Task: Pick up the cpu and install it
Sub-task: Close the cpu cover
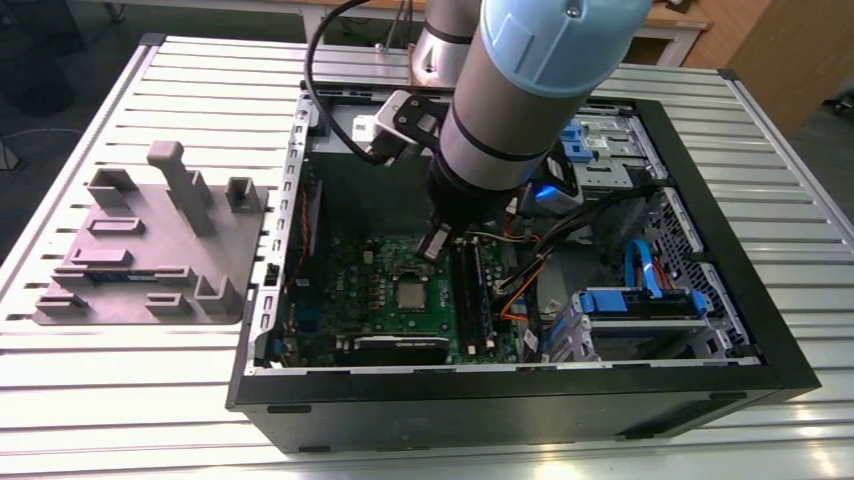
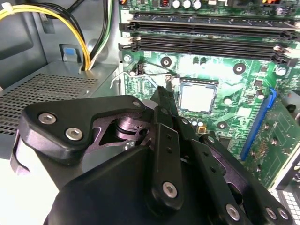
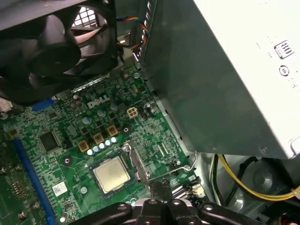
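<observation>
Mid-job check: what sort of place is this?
Likely a lab or workshop bench: slotted aluminium table, open PC case on it, grey fixture tray beside the case.

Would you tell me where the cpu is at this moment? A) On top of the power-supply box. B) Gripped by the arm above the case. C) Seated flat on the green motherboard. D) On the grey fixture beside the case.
C: in the first wrist view the cpu lies flat on the motherboard, apart from the gripper poised beside it.
</observation>
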Robot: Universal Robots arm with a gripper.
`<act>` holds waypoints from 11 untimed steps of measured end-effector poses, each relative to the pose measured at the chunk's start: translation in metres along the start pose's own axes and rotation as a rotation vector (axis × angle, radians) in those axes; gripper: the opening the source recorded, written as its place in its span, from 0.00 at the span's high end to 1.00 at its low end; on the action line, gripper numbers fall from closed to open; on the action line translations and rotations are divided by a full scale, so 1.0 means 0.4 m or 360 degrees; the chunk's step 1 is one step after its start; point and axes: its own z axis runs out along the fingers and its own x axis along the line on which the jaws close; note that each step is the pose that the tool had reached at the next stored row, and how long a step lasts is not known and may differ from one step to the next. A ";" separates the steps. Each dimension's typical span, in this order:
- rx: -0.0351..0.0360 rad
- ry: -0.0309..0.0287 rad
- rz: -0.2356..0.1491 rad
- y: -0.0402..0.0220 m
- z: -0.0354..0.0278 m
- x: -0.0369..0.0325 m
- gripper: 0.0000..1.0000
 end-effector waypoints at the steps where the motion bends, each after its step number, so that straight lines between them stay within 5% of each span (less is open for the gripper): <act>1: 0.0000 0.00000 0.0000 -0.001 -0.001 0.002 0.90; 11: 0.0000 0.00005 -0.0003 -0.004 -0.003 0.013 0.90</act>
